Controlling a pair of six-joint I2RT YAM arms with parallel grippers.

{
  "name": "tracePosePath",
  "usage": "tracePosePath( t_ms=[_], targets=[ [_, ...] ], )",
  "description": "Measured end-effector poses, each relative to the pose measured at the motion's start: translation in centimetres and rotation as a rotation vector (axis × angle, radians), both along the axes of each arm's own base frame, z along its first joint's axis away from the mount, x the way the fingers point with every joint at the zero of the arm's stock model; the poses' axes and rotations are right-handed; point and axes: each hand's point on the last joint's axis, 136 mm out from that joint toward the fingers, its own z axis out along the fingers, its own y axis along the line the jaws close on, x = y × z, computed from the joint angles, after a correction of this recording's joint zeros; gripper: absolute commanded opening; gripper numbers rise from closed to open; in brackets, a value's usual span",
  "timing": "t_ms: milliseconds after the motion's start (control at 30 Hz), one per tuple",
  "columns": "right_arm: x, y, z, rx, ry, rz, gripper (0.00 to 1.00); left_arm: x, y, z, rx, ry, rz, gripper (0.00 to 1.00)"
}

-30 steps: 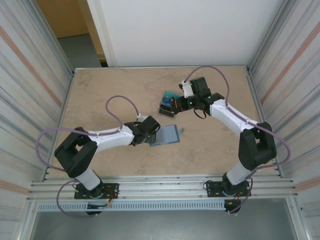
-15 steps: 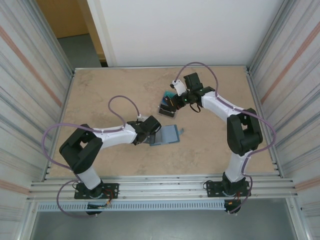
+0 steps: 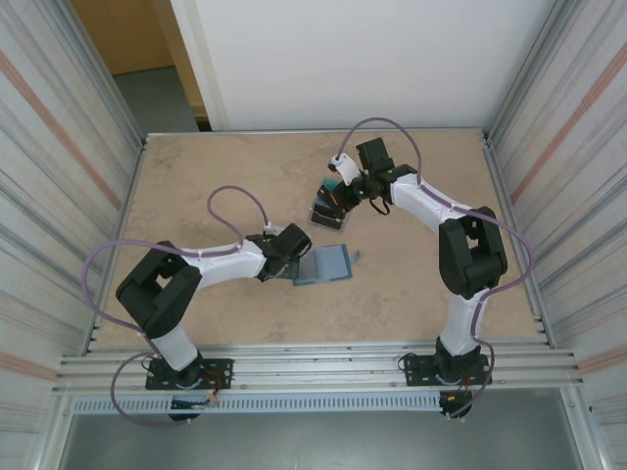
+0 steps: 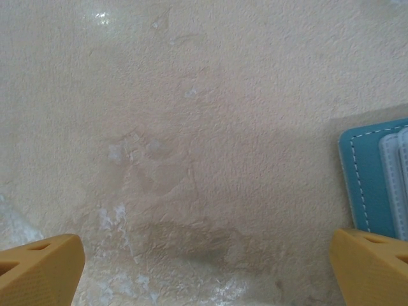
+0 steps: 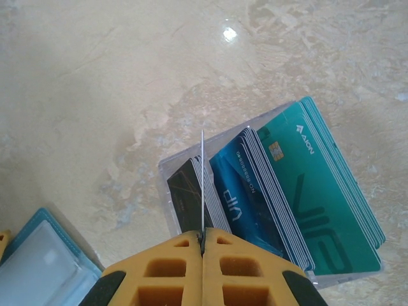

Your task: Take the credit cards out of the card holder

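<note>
right wrist: right gripper (image 5: 202, 245) pinched fully shut on one credit card (image 5: 202, 185), held edge-on, just above the tray (image 5: 167, 175) of stacked cards (image 5: 306, 191) ahead of its fingertips. card is light, stiff, slick, so grip the flat faces. left gripper (image 4: 205, 264) wide open, empty. card holder (image 4: 376, 178) lies just beside its right finger, slots possibly empty.

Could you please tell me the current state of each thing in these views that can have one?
left tool: open wide, empty, beside the card holder's edge.
right tool: shut on the held card.
held card: pinched edge-on above the tray.
card holder: lying open and flat, slots up.
tray: holding stacked cards that lean on edge.
</note>
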Motion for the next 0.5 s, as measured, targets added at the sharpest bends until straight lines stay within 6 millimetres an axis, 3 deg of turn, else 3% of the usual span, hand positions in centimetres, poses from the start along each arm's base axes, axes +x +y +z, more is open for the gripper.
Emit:
tracePosePath(
  t_ms=[500],
  targets=[
    [-0.7,-0.2,-3.2,-0.071,0.052,0.059,0.0,0.0,0.0,0.1,0.002,0.001,-0.005,0.99]
  ],
)
